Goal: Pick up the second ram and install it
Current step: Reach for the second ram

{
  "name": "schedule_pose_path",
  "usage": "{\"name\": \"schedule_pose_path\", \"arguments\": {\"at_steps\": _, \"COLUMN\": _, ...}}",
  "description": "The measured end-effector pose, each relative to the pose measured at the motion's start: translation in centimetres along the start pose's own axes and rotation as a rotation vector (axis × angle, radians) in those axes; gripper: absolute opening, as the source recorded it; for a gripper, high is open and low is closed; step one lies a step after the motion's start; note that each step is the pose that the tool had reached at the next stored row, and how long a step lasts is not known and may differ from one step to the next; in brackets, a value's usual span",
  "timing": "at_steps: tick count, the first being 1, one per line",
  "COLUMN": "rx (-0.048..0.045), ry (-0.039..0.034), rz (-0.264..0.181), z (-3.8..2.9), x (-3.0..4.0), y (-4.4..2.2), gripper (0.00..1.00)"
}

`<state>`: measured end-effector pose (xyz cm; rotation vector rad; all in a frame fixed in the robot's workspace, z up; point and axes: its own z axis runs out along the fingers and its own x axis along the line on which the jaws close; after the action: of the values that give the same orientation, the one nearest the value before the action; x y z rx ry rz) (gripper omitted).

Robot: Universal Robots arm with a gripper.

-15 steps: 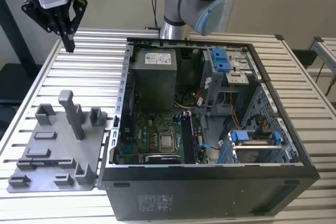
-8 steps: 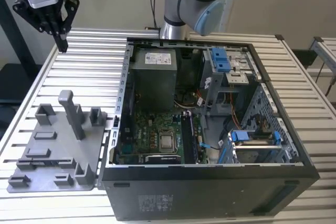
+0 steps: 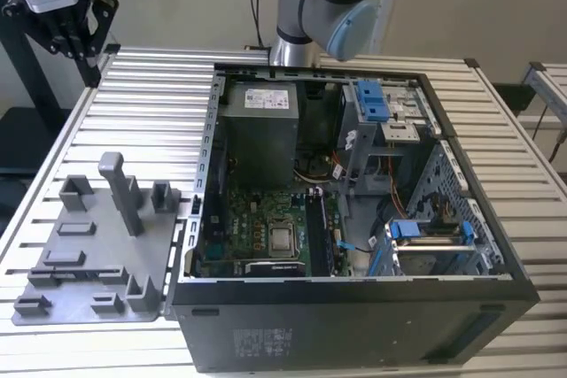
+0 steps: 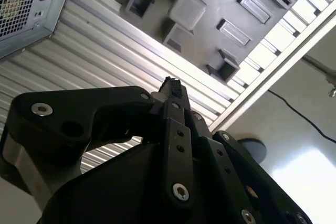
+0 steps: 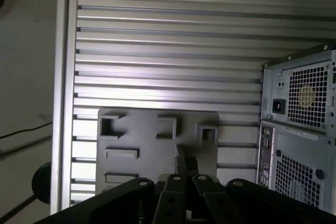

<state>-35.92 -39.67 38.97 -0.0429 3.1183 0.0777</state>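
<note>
At the tips, the fingers [image 4: 169, 90] of my gripper [image 3: 84, 42] sit pressed together, pad against pad, clear of everything around them. The gripper hangs above the tabletop's [image 3: 159, 104] far corner at the exterior view's left. Below it, in both wrist views, I see the grey fixture tray [image 5: 157, 148] lying near the tabletop's edge, its tall post [image 3: 120, 185] upright among shorter blocks. Just beside the tray, toward the exterior view's right, the open computer case [image 3: 354, 312] lies on its side, and its side wall stands between the tray and the motherboard [image 3: 252, 214]. I take the second ram [image 3: 316, 229] to be a long dark stick standing in the holders on the tray.
</note>
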Motion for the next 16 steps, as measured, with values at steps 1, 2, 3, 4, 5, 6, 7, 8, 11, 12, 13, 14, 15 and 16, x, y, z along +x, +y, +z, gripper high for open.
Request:
{"name": "schedule_pose_path", "arguments": {"at_steps": 1, "rx": 0.0000, "ry": 0.0001, "rz": -0.001, "z": 0.00, "x": 0.24, "y": 0.01, "gripper": 0.11}}
{"name": "schedule_pose_path", "arguments": {"at_steps": 2, "rx": 0.0000, "ry": 0.0001, "rz": -0.002, "z": -0.01, "x": 0.47, "y": 0.03, "gripper": 0.11}}
{"name": "schedule_pose_path", "arguments": {"at_steps": 3, "rx": -0.0001, "ry": 0.0001, "rz": -0.002, "z": -0.01, "x": 0.69, "y": 0.04, "gripper": 0.11}}
{"name": "schedule_pose_path", "arguments": {"at_steps": 4, "rx": -0.0001, "ry": 0.0002, "rz": -0.003, "z": -0.01, "x": 0.92, "y": 0.05, "gripper": 0.11}}
{"name": "schedule_pose_path", "arguments": {"at_steps": 5, "rx": 0.0000, "ry": 0.0002, "rz": -0.004, "z": -0.01, "x": 1.12, "y": 0.05, "gripper": 0.11}}
{"name": "schedule_pose_path", "arguments": {"at_steps": 6, "rx": -0.0001, "ry": 0.0003, "rz": -0.005, "z": -0.01, "x": 1.34, "y": 0.06, "gripper": 0.11}}
{"name": "schedule_pose_path", "arguments": {"at_steps": 7, "rx": 0.0000, "ry": 0.0004, "rz": -0.006, "z": -0.02, "x": 1.58, "y": 0.07, "gripper": 0.11}}
{"name": "schedule_pose_path", "arguments": {"at_steps": 8, "rx": -0.0001, "ry": 0.0004, "rz": -0.007, "z": -0.01, "x": 1.82, "y": 0.08, "gripper": 0.11}}
{"name": "schedule_pose_path", "arguments": {"at_steps": 11, "rx": -0.0002, "ry": 0.0005, "rz": -0.009, "z": -0.01, "x": 2.18, "y": 0.08, "gripper": 0.11}}
{"name": "schedule_pose_path", "arguments": {"at_steps": 12, "rx": -0.0003, "ry": 0.0005, "rz": -0.009, "z": -0.01, "x": 2.22, "y": 0.08, "gripper": 0.11}}
{"name": "schedule_pose_path", "arguments": {"at_steps": 13, "rx": -0.0003, "ry": 0.0005, "rz": -0.009, "z": -0.02, "x": 2.22, "y": 0.08, "gripper": 0.11}}
{"name": "schedule_pose_path", "arguments": {"at_steps": 14, "rx": -0.0003, "ry": 0.0005, "rz": -0.009, "z": -0.01, "x": 2.22, "y": 0.08, "gripper": 0.11}}
{"name": "schedule_pose_path", "arguments": {"at_steps": 15, "rx": -0.0003, "ry": 0.0004, "rz": -0.009, "z": -0.01, "x": 2.23, "y": 0.09, "gripper": 0.11}}
{"name": "schedule_pose_path", "arguments": {"at_steps": 16, "rx": -0.0003, "ry": 0.0004, "rz": -0.009, "z": -0.01, "x": 2.24, "y": 0.09, "gripper": 0.11}}
